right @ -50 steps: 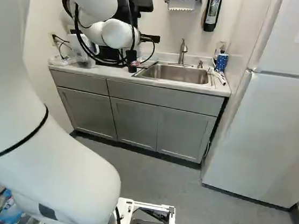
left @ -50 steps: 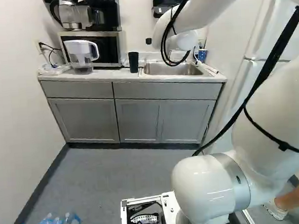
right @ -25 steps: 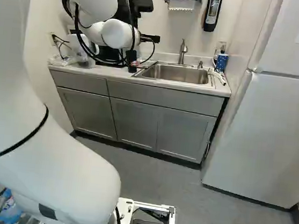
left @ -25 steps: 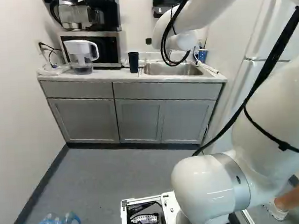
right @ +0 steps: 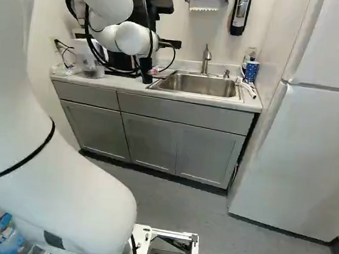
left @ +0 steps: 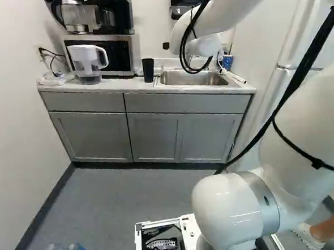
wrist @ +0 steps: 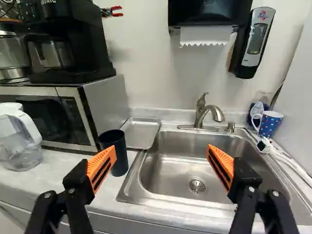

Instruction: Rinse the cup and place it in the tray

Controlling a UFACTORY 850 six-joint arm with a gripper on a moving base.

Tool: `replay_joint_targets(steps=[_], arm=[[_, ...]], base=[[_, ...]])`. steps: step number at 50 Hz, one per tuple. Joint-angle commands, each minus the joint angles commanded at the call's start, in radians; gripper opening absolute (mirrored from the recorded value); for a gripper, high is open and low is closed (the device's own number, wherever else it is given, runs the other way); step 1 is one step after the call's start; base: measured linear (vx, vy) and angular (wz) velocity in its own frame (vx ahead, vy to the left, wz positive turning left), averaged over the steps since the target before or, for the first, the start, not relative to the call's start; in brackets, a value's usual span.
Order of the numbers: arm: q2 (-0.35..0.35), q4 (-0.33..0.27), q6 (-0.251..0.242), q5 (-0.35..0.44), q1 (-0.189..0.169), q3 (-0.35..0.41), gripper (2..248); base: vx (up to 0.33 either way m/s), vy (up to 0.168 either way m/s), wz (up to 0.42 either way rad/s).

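Part of my black gripper point(right: 170, 43) shows beyond the white wrist in the right base view. In the wrist view the gripper point(wrist: 162, 152) is open, its orange pads wide apart with nothing held. A dark cup point(wrist: 114, 152) stands upright on the counter ahead of one finger, left of the sink; the left base view shows this cup point(left: 148, 70) too. Behind it, a shallow metal tray point(wrist: 140, 133) lies between microwave and sink. The steel sink point(wrist: 168, 168) and its faucet point(wrist: 200, 114) are ahead of the gripper. Part of the tray is hidden by the cup.
A water pitcher point(wrist: 18, 139) and microwave point(wrist: 100, 109) are left of the cup, with a coffee maker above. A blue dotted mug point(wrist: 269, 125) and brush point(wrist: 282, 158) are beyond the sink's far side. Grey cabinets point(left: 156, 134) front the counter; a fridge point(right: 294, 159) stands right.
The base has moved slightly forward: counter and cabinets look a little larger and shifted in both base views. The arm holds its pose against its lowest joint. The cup stands unmoved on the counter.
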Motion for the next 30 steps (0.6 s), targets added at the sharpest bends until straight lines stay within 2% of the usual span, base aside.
replay_joint_targets(steps=[15, 30], arm=[[0.0, 0.0, 0.0, 0.0, 0.0, 0.0, 247], [0.0, 0.0, 0.0, 0.0, 0.0, 0.0, 247]], base=[[0.101, -0.053, -0.006], [0.111, -0.084, -0.143]])
